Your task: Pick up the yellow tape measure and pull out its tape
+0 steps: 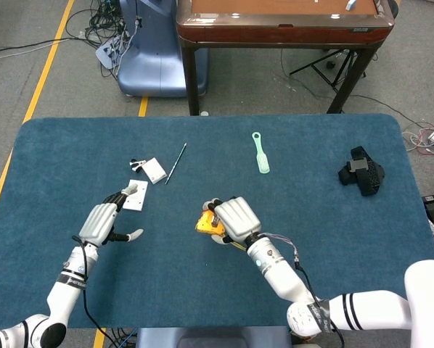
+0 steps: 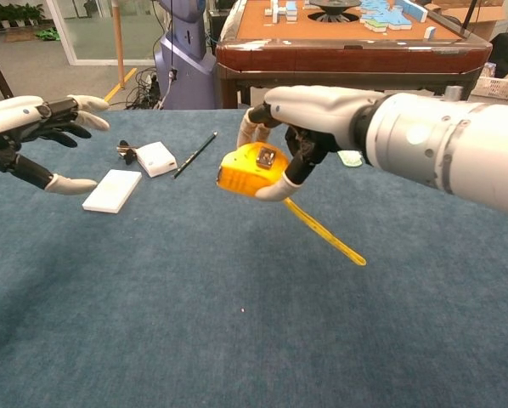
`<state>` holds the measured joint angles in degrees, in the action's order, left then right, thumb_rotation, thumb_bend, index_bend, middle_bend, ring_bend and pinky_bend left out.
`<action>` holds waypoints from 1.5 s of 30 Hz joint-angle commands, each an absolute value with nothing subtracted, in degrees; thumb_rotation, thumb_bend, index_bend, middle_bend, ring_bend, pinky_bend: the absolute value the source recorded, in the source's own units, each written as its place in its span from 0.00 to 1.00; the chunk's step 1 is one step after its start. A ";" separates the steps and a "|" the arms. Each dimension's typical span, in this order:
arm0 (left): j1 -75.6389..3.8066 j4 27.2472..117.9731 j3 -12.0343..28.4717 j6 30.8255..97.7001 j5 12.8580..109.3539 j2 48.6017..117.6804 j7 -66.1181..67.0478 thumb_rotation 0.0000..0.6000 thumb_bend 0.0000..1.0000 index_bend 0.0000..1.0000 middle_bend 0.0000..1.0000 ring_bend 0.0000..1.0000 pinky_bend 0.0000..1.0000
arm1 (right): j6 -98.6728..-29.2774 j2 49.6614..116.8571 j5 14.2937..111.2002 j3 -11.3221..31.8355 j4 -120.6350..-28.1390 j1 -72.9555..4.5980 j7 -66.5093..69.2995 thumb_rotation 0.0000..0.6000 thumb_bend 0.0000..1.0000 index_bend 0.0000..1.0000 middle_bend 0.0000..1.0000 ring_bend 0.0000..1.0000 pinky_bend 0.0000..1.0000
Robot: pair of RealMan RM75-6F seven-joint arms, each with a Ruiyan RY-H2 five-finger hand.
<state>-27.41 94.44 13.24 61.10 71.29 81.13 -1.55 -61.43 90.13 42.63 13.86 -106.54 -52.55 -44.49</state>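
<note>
My right hand (image 2: 309, 119) grips the yellow tape measure (image 2: 251, 170) and holds it in the air above the blue table. A short length of yellow tape (image 2: 324, 231) hangs out of the case, slanting down to the right. In the head view the right hand (image 1: 234, 218) covers part of the tape measure (image 1: 205, 224). My left hand (image 2: 35, 129) is raised at the left, fingers spread and empty, well left of the tape measure. The head view shows this left hand (image 1: 104, 222) over the table's left half.
A white card (image 2: 112, 189), a small white box (image 2: 156, 158) with a black clip, and a thin pen (image 2: 194, 154) lie at the back left. A pale green tool (image 1: 260, 153) and a black strap (image 1: 362, 171) lie further right. A wooden table (image 2: 347, 42) stands behind.
</note>
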 commanded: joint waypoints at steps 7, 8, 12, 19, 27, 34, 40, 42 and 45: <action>-28.86 97.22 13.87 58.74 65.85 82.49 -2.38 1.00 0.17 0.00 0.00 0.00 0.03 | -64.26 95.71 36.26 15.42 -104.37 -57.33 -47.91 1.00 0.78 0.63 0.71 0.68 0.41; -28.93 97.54 13.97 58.51 65.34 82.49 -2.74 1.00 0.17 0.00 0.00 0.00 0.02 | -64.35 96.14 35.89 15.44 -103.94 -57.60 -47.94 1.00 0.78 0.63 0.71 0.68 0.41; -29.24 98.50 14.25 57.69 63.87 82.55 -4.39 1.00 0.17 0.00 0.00 0.00 0.01 | -64.83 97.50 34.88 15.66 -102.27 -58.49 -47.71 1.00 0.78 0.63 0.71 0.68 0.41; -29.74 98.37 14.31 57.35 62.74 83.61 -5.99 1.00 0.17 0.00 0.00 0.00 0.01 | -64.73 98.85 34.06 16.15 -100.11 -59.59 -46.76 1.00 0.79 0.63 0.71 0.68 0.41; -30.63 98.38 15.46 57.94 59.81 86.32 -6.69 1.00 0.17 0.00 0.00 0.00 0.00 | -64.82 100.49 33.67 16.70 -98.39 -60.43 -45.35 1.00 0.78 0.64 0.71 0.69 0.42; -31.03 98.27 15.80 58.14 58.42 87.85 -7.34 1.00 0.17 0.00 0.00 0.00 0.00 | -65.17 101.71 34.08 16.93 -96.90 -60.95 -44.55 1.00 0.78 0.64 0.71 0.69 0.42; -31.16 98.22 16.18 58.40 57.42 89.06 -8.23 1.00 0.17 0.00 0.00 0.00 0.00 | -65.46 103.47 34.30 17.16 -94.95 -61.39 -43.96 1.00 0.78 0.64 0.71 0.69 0.42; -31.29 98.04 16.31 58.63 57.23 89.54 -8.18 1.00 0.17 0.00 0.00 0.00 0.00 | -65.42 104.05 34.39 17.25 -94.27 -61.51 -43.68 1.00 0.78 0.64 0.71 0.69 0.42; -31.52 97.79 16.39 58.72 56.74 90.14 -7.94 1.00 0.17 0.00 0.00 0.00 0.00 | -65.45 104.84 34.58 17.43 -93.48 -61.60 -43.25 1.00 0.79 0.64 0.71 0.69 0.42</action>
